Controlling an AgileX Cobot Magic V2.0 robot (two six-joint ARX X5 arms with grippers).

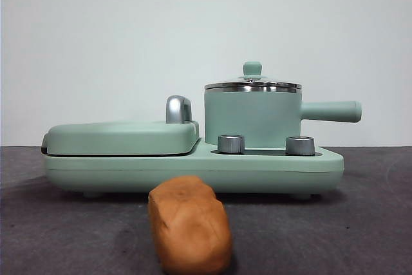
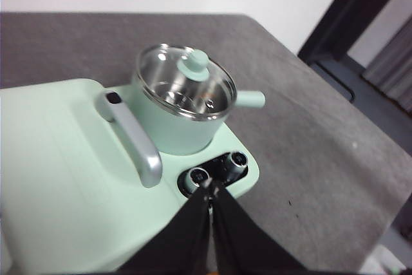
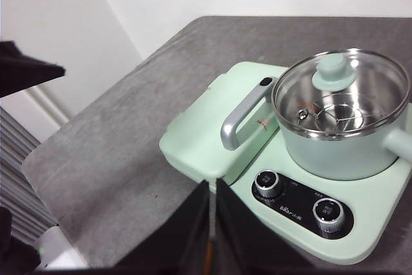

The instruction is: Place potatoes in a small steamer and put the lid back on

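Observation:
The orange-brown potato (image 1: 190,225) lies on the grey table in front of the green cooker, near the camera in the front view. The small steamer (image 1: 253,118) (image 2: 182,120) (image 3: 347,140) stands on the cooker's right side, its side handle (image 1: 331,111) pointing right. The glass lid (image 1: 252,84) (image 2: 187,82) (image 3: 341,92) with its green knob sits on the pot. My left gripper (image 2: 211,188) is shut and empty, high above the cooker's dials. My right gripper (image 3: 212,188) is shut and empty, above the cooker's front edge. The potato is mostly hidden in both wrist views.
The flat green grill section (image 1: 122,137) with a steel handle (image 1: 178,109) (image 3: 241,117) takes the cooker's left side. Two steel dials (image 1: 231,143) (image 1: 300,145) sit in front of the pot. The table edge (image 3: 58,152) drops off beside the cooker.

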